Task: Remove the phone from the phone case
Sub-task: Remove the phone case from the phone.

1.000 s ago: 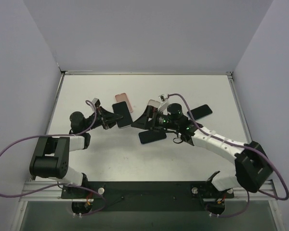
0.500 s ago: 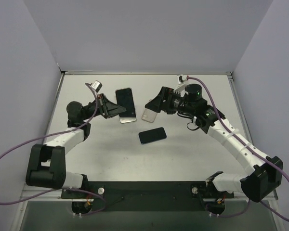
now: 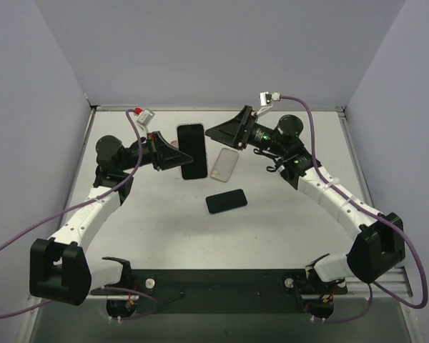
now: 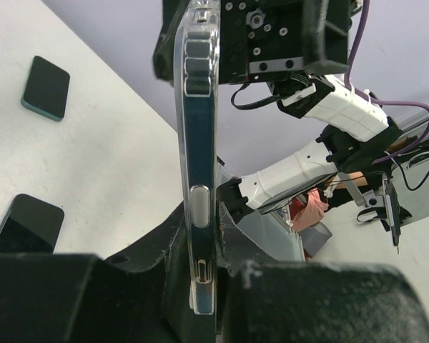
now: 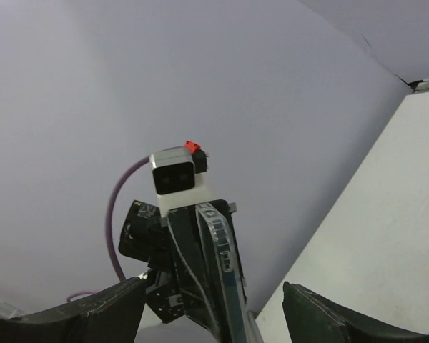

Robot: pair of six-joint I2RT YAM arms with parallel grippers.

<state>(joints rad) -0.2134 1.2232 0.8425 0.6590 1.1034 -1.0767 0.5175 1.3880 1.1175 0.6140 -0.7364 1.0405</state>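
Left tool [image 3: 169,155] clamps the lower end of the phone [image 3: 192,150], raised off the bench [image 3: 171,236] inside its clear case [image 4: 199,143], while the right tool [image 3: 216,133], wide open and empty beside the phone's far end, would do best pinching only the case's lip.

Both arms are extended forward and angled inward, grippers faced toward each other. Left gripper [image 3: 173,154] is clamped on the phone [image 3: 191,148]; right gripper [image 3: 216,133] is held spread.
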